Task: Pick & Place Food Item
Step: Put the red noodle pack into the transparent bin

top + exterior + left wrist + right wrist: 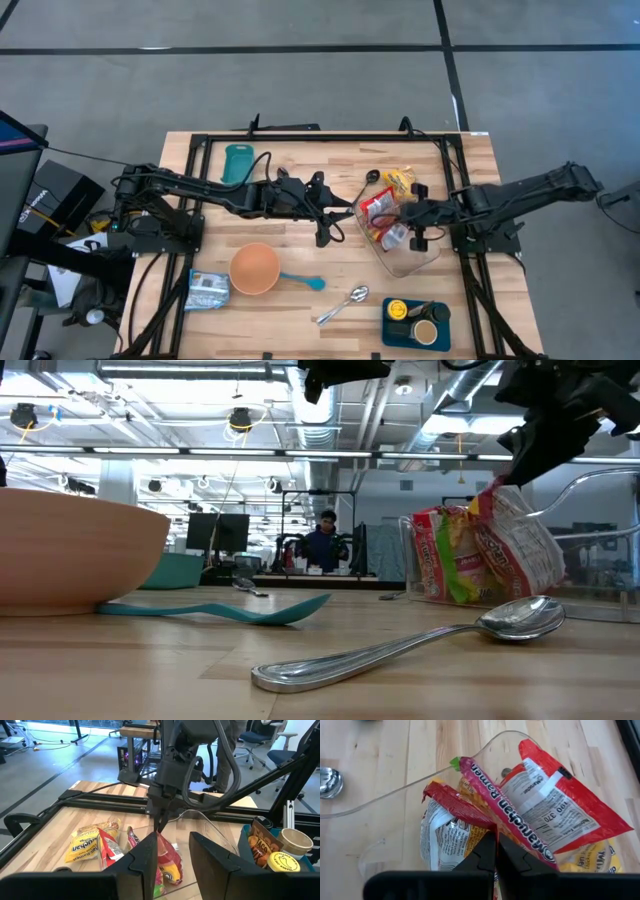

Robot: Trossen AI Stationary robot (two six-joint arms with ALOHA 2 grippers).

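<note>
A red ramen packet (545, 810) sits with other packets in a clear plastic container (418, 262) at the table's right middle. My right gripper (495, 851) is above the container, shut on one packet; it also shows in the high view (405, 217) and the low view (540, 445). My left gripper (175, 865) hovers at the table's middle (340, 213), left of the container. It points at the container, open, with nothing between its fingers. A yellow packet (400, 180) lies on the wood just beyond the container. My right gripper pinches the crimped red end seam (470, 817) of a ramen packet between its two shut fingers. The fingers slant down from the table's right side. The packet (510, 550) stands tilted below the fingers, its lower part among the other packets in the container.
An orange bowl (254, 268) with a teal spoon (302, 282) lies front left, a metal spoon (343, 305) beside them. A blue tray (398, 338) with cups stands at the front right. A silver packet (208, 290) and a teal item (238, 163) lie at the left.
</note>
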